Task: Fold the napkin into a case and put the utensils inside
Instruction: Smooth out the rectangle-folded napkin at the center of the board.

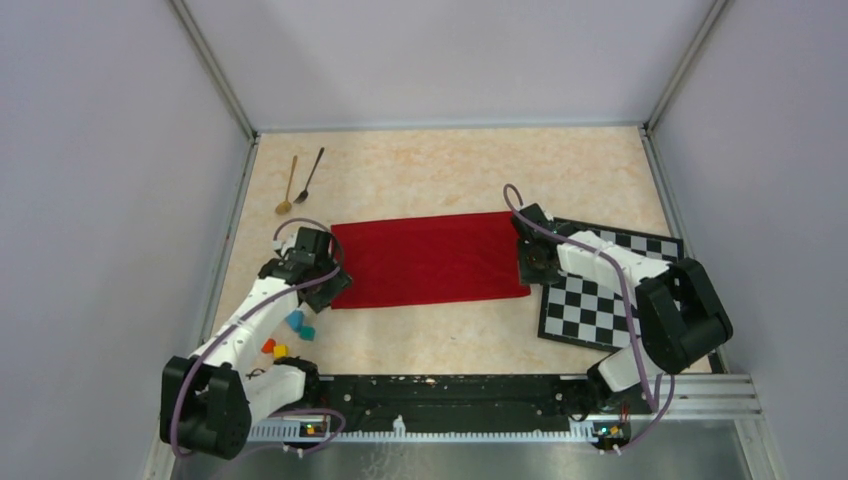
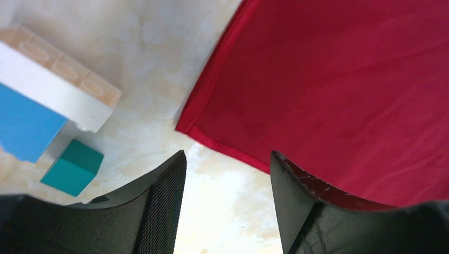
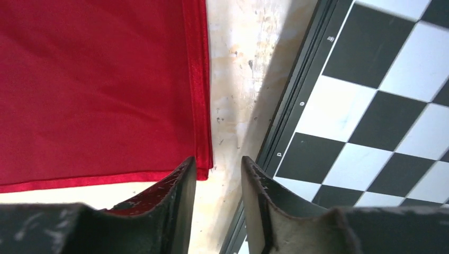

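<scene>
Napkin [image 1: 430, 258] lies mid-desk as a long rectangle, utensils [image 1: 284, 207] by far-left corner. Left gripper [image 1: 333, 290] & right gripper [image 1: 530, 274], jaws apart, sit at its near corners; each has just let go of the hem, the napkin now folded double

Plain pale lilac-grey walls [image 1: 100, 150] enclose a beige marbled tabletop [image 1: 450, 165] on three sides, meeting at slim metal corner posts [image 1: 215, 70]; the light is soft and even.

Left arm [image 1: 250, 315]: white links, stretched forward, wrist pitched down.
Left claw [image 2: 227, 159]: black, two fingers, spread wide.
Right arm [image 1: 600, 262]: elbow bent, reaching inward.
Right claw [image 3: 218, 161]: black, fingers narrowly parted.
</scene>
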Controlling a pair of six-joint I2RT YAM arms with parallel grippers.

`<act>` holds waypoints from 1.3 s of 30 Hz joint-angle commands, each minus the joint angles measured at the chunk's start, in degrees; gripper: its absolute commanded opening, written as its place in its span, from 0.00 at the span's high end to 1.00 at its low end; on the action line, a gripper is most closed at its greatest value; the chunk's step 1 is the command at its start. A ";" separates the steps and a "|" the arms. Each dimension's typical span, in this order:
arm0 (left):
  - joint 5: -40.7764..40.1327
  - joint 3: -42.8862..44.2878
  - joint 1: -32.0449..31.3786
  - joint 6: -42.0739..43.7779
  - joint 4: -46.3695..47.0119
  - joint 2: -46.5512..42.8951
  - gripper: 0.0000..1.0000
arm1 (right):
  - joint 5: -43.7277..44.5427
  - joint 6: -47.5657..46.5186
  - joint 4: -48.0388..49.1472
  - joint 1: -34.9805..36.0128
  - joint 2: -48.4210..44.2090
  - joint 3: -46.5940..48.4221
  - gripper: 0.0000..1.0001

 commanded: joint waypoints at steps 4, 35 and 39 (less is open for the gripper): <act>6.51 4.35 2.38 3.77 10.17 5.89 0.39 | -11.44 -0.88 3.88 1.31 -3.16 5.81 0.63; 28.74 21.63 14.16 8.82 34.14 32.23 0.23 | -37.85 7.69 26.66 -13.53 22.51 23.36 0.72; 27.00 23.27 14.81 8.23 37.85 38.00 0.24 | -38.17 6.95 28.10 -15.37 26.91 24.47 0.84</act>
